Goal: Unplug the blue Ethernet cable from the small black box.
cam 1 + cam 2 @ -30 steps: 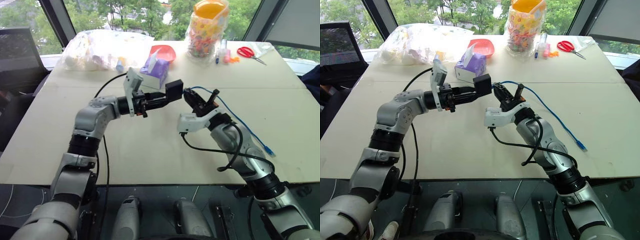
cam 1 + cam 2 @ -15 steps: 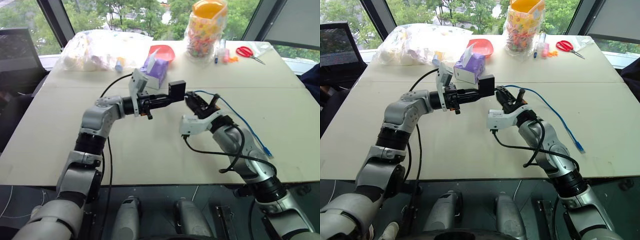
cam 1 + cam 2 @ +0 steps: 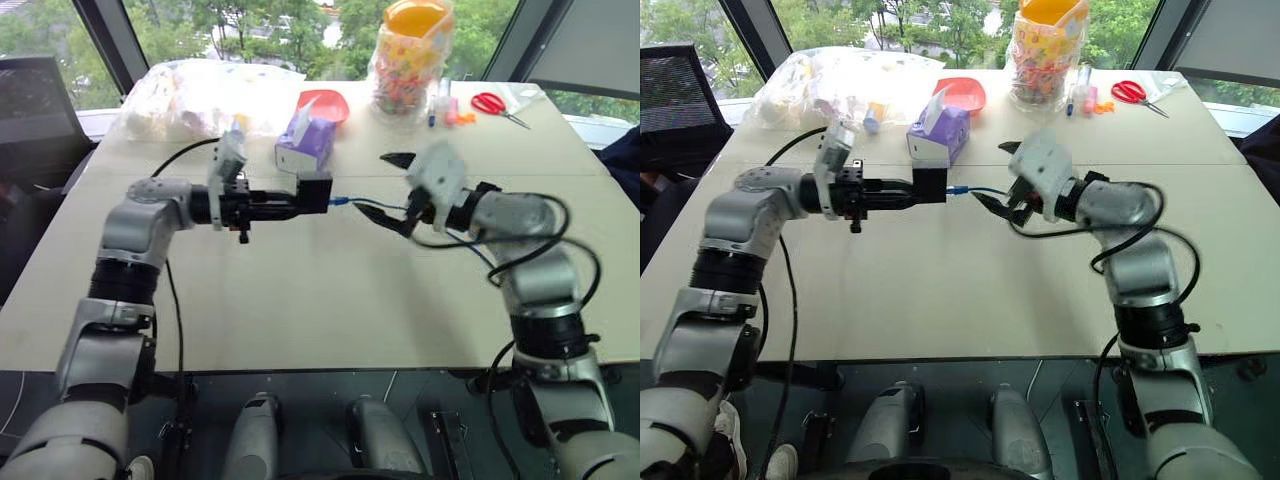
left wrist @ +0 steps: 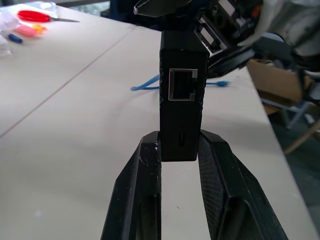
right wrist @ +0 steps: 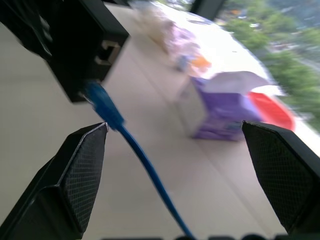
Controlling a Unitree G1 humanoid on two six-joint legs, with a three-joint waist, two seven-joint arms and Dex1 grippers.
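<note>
— Where do we take hold? Our right end effector (image 5: 175, 165) is spread wide, the blue cable (image 5: 135, 150) running between its fingers.

— At the stiff plug; the cord's limp. Beyond it, our left end effector (image 4: 179, 145) pinches the black box (image 4: 182, 95).

small matte-black plastic box (image 3: 316, 190), thin bright blue ethernet cable (image 5: 131, 141) beside it, purple tissue box (image 3: 307, 146) behind that box, red bowl (image 3: 327, 103) beyond it, red-handled scissors (image 3: 497, 105) farther off.

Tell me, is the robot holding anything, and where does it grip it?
The left gripper pinches the small black box at one end; the right gripper is open, holding nothing.
</note>
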